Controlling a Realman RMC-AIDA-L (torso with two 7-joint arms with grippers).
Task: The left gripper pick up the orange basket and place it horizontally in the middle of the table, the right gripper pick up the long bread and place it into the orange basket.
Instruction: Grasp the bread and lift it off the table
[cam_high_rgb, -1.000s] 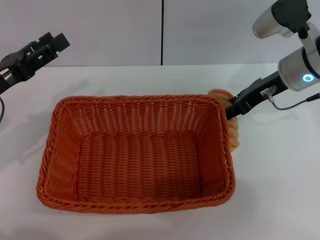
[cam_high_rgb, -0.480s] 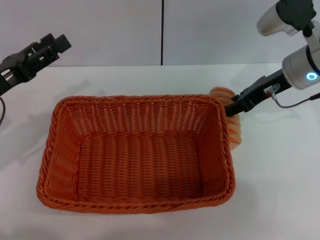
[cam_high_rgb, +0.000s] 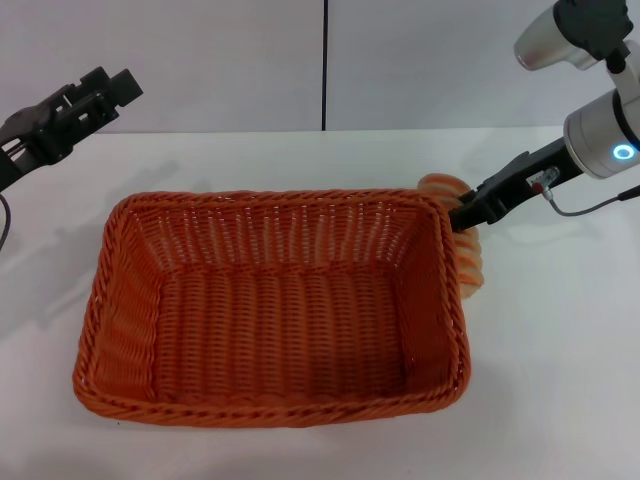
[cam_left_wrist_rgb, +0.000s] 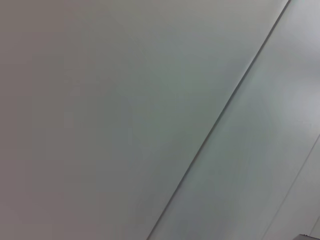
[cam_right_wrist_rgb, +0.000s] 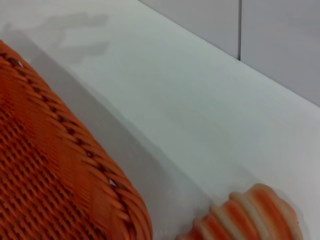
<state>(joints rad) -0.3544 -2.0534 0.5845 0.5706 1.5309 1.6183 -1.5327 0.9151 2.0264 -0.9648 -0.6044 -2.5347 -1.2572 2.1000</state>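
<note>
1. Desk (cam_high_rgb: 560, 400): plain white top, carrying all items listed below.
2. Orange basket (cam_high_rgb: 270, 310): large woven rectangle, lying long side across the middle of the desk, near rim closest to the robot. Interior holds nothing. By this lie the first half of the task reads as done.
3. Long bread (cam_high_rgb: 470, 262): striped orange-and-cream loaf, lying on the desk just outside the basket's right end, pressed close against the far-right corner; mostly hidden behind the rim in the head view. The right wrist view shows one rounded end beside the basket's braided edge.
4. Right claw (cam_high_rgb: 462, 216): black tip on the silver-white arm, down at the far part of the loaf, right by the basket's far-right corner. Whether it is wide, narrow or closed on the loaf cannot be told; the tips are hidden.
5. Left claw (cam_high_rgb: 112, 88): raised at far left, well apart from the basket, fingers parted, holding nothing.
6. Risk, judged: the loaf sits tight to the basket wall, so a finger may catch the rim and drag or tilt the basket on lifting. A grip near the loaf's end may let it swing or slip.
</note>
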